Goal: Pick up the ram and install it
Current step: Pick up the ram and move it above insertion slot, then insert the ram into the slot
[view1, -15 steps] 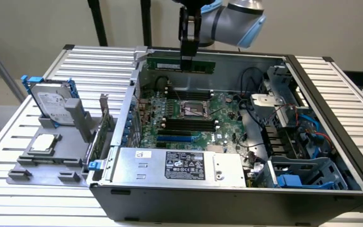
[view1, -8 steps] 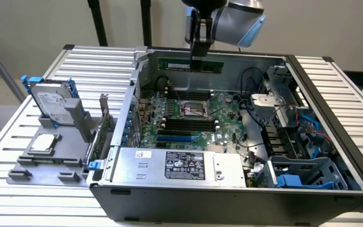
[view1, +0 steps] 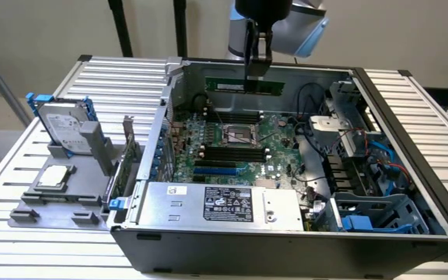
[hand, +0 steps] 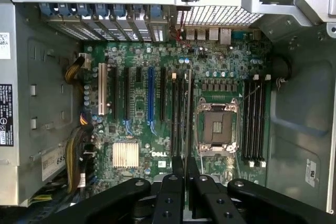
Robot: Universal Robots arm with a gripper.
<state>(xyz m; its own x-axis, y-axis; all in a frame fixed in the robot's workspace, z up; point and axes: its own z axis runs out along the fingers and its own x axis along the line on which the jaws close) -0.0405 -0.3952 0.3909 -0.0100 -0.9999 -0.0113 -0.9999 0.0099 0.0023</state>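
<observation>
Clenched on the ram (view1: 228, 86), pinched by its upper edge in the gripper (view1: 256, 74), long side level, up near the far wall of the open computer case (view1: 286, 248) in the exterior view and well clear of the board (view1: 282, 131) below. Seen edge-on between the fingertips (hand: 178, 165) in the wrist view, running roughly parallel to the black memory slots (view1: 232, 154). Not yet seated in any slot. Judging from here, several ways to go wrong: tilting in so narrow a pinch and meeting a slot crooked; coming down just beside a slot and scraping the board or the bare processor socket (view1: 237, 134); arriving with the notch the wrong way round, impossible to check from these views; pressing down against closed end clips (hand: 252, 77) and bending the stick; brushing the cables (hand: 79, 156) at the board's edge
</observation>
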